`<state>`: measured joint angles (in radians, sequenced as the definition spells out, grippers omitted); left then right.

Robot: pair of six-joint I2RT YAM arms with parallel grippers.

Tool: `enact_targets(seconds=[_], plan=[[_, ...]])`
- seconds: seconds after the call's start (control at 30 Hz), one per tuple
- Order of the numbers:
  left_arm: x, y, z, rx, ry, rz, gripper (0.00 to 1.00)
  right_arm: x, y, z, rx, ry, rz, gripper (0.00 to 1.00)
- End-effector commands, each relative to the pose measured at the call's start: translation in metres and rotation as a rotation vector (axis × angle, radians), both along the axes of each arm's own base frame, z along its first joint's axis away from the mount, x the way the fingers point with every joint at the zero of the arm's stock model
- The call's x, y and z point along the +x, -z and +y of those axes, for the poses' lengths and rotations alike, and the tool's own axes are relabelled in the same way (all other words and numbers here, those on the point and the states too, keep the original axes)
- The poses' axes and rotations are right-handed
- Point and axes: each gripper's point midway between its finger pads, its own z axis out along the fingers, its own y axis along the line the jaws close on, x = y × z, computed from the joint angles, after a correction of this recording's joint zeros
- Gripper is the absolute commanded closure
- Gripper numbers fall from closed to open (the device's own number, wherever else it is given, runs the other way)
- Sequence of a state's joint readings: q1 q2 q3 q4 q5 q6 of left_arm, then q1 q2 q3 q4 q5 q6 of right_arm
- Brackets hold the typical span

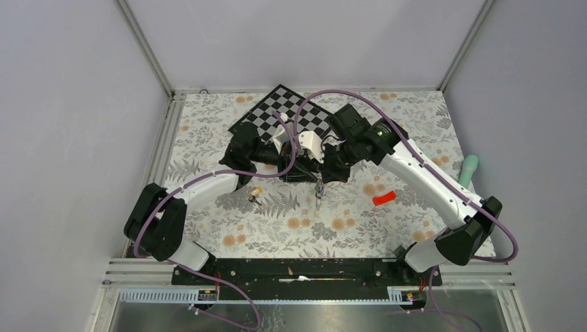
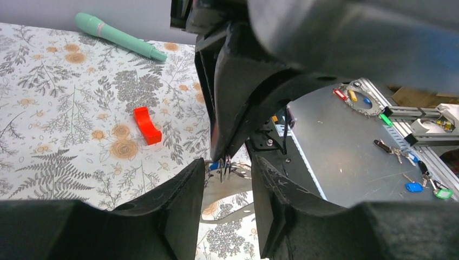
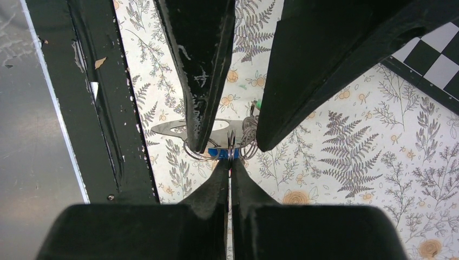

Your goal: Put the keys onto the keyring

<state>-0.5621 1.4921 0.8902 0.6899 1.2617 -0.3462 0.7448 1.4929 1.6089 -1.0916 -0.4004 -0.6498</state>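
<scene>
**Left gripper** [image 2: 227, 168] – The fingers [image 3: 203, 81] stood apart, one on each side of the keyring [image 3: 168, 128]. The keyring was a flat grey oval plate hanging in the air above the centre of the floral table [image 1: 208, 145], just in front of the checkerboard [image 1: 277, 111]. One end of the plate projected past the finger nearer the arm bases. It could not be determined whether the fingers pressed on the plate.

**Right gripper** [image 3: 230, 170] – The fingers were together, clamped on a thin wire ring [image 3: 231, 147] that stood upright between their tips. This gripper faced the left gripper tip to tip, directly over the keyring.

**Keys** [image 3: 246, 132] – Several wire loops clustered at the plate. A blue tag [image 3: 219, 154] lay just beside the clamped ring, and a green tag [image 3: 258, 104] showed against the other left finger. In the top view, a small bunch [image 1: 319, 188] hung below the meeting point of the two grippers. A separate key with a pale yellow tag [image 1: 255, 194] lay on the table near the left forearm, apart from the keyring.

**Other items** – A red block [image 1: 384, 198] lay to the right of the grippers. A teal cylinder [image 1: 468, 171] lay at the right edge of the table.
</scene>
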Motion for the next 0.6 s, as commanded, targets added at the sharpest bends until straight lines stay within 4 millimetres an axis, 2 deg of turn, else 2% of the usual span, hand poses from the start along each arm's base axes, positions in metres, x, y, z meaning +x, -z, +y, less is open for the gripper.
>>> enact_targets(seconds=[0.0,0.57], plan=[[-0.006,-0.017,0.0,-0.053,0.024,-0.064,0.59,0.001,-0.007,0.002,0.004,-0.002,-0.023,1.0],[-0.006,-0.006,-0.006,-0.022,0.024,-0.047,0.69,0.003,-0.008,0.004,0.012,0.004,-0.029,1.0]])
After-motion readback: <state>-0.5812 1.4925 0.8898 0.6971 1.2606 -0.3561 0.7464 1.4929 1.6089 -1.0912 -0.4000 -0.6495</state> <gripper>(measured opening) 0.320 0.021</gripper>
